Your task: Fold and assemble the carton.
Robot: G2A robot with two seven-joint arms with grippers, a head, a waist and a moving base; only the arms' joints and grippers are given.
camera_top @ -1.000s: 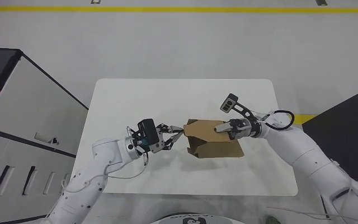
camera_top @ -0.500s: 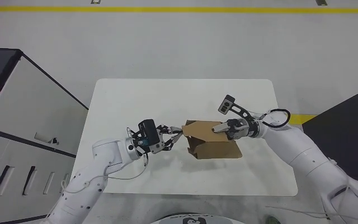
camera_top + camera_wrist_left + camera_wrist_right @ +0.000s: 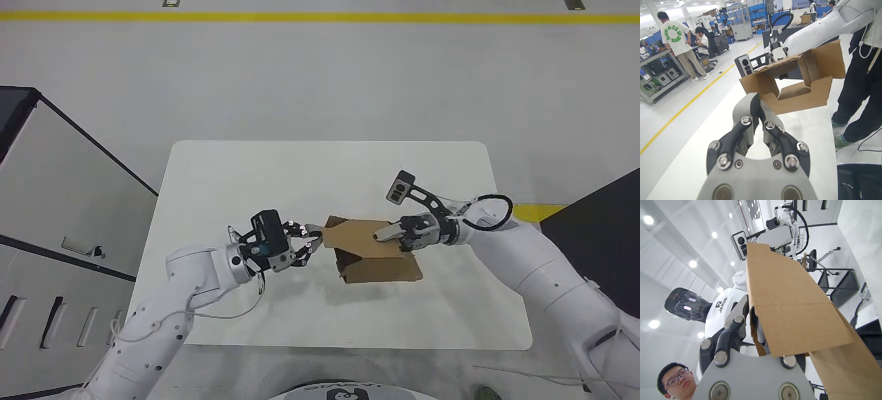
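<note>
A brown carton [image 3: 372, 252], partly erected with its end flaps open, is held in the air above the middle of the white table [image 3: 250, 180]. My left gripper [image 3: 312, 243] is at its left end, shut on a corner of a lower flap; the left wrist view shows the fingers [image 3: 753, 106] pinching that flap of the carton [image 3: 800, 89]. My right gripper [image 3: 385, 232] lies over the carton's top right side. In the right wrist view my right gripper [image 3: 753, 317] is shut on a panel edge of the carton [image 3: 787, 306]; the cardboard hides one finger.
A grey cabinet [image 3: 50, 200] stands off the table's left edge and a dark unit [image 3: 600, 230] off its right edge. Bare tabletop lies all around the carton, widest toward the far side.
The carton has shifted a little to the left. Both grippers moved with it and kept their hold.
</note>
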